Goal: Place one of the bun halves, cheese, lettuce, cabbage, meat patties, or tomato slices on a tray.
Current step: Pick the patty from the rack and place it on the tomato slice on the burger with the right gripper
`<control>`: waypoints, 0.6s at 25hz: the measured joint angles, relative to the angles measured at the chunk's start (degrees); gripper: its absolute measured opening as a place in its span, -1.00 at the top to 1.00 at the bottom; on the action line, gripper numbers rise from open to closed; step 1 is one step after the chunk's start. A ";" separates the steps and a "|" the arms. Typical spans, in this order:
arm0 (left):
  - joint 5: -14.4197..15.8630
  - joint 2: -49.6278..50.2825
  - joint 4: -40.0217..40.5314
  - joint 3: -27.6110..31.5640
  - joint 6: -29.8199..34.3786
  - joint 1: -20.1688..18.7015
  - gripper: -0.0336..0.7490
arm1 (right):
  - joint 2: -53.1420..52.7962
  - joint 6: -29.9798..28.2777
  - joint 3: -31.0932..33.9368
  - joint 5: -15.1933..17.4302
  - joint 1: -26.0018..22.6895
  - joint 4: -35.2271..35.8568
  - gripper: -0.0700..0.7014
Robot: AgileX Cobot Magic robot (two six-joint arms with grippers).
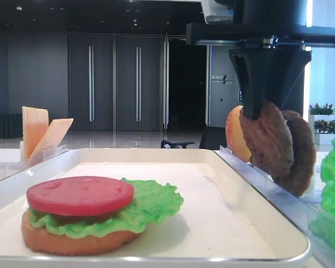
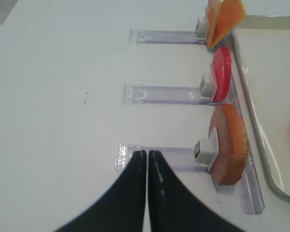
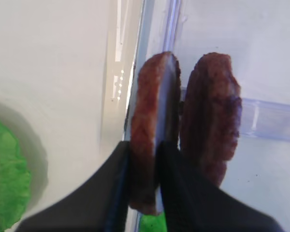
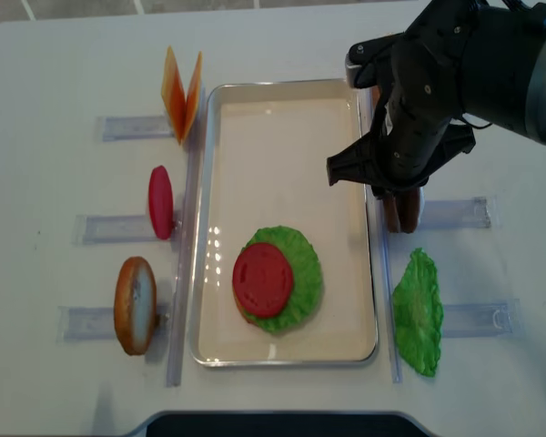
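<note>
The right gripper (image 3: 144,166) is clamped on one upright meat patty (image 3: 152,130) in the rack (image 3: 266,118) beside the tray's (image 4: 369,214) right rim; the left gripper (image 2: 147,159) is closed, empty.

Bright, even overhead light washes the white desk (image 4: 55,64) pale — shadows stay soft and short. Glare streaks the tray (image 1: 156,153) rim, and the right wrist view is blurred close up.

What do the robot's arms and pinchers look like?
Both tools are matte black. The right tool has two smooth flat fingers widening towards the body, under a bulky black arm with a grey band. The left tool has slim tapering black fingers.
</note>
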 joint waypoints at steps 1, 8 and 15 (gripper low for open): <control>0.00 0.00 0.00 0.00 0.00 0.00 0.92 | -0.64 0.00 0.00 0.05 0.00 0.00 0.40; 0.00 0.00 0.00 0.00 0.00 0.00 0.92 | -4.33 0.00 0.00 0.07 0.00 0.48 0.40; 0.00 0.00 0.00 0.00 0.00 0.00 0.92 | -9.40 -2.06 0.00 -0.18 0.00 5.83 0.41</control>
